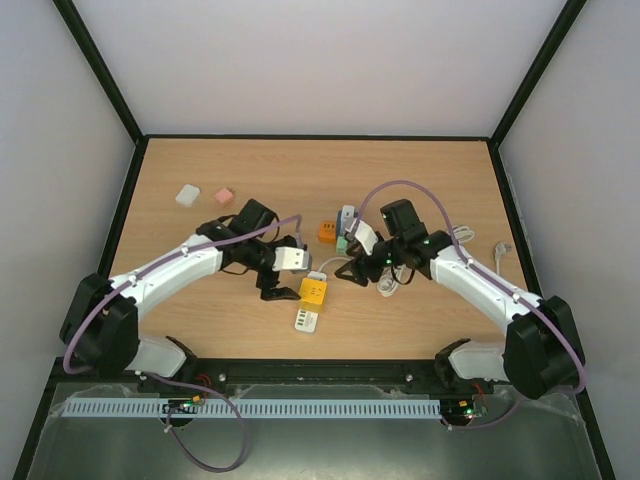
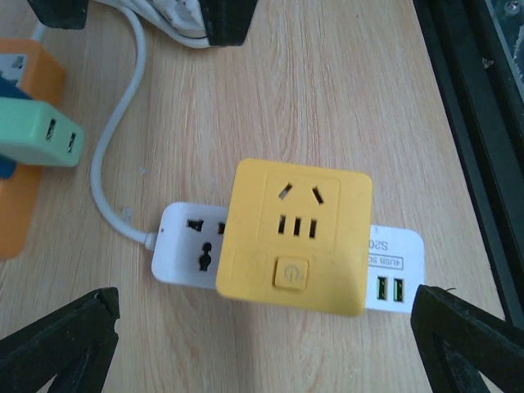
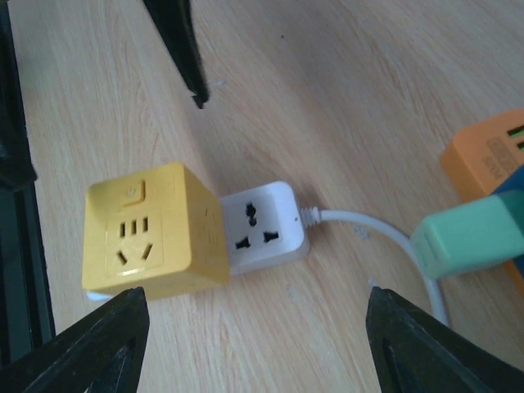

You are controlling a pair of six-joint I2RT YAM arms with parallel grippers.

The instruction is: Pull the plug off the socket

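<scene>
Yellow plug point(image 2: 295, 237) hides the middle of the socket point(image 2: 188, 246).

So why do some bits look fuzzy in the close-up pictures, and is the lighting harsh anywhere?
Top view: soft, even light, only faint shadows on the table. Left wrist view: yellow socket cube sharp, black fingertips blurred. Right wrist view: mint-green adapter out of focus at the edge.

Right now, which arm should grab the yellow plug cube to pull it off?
Left. The left claw hangs open just left of the yellow plug cube. The right claw points more at the white power strip beside it.
</scene>
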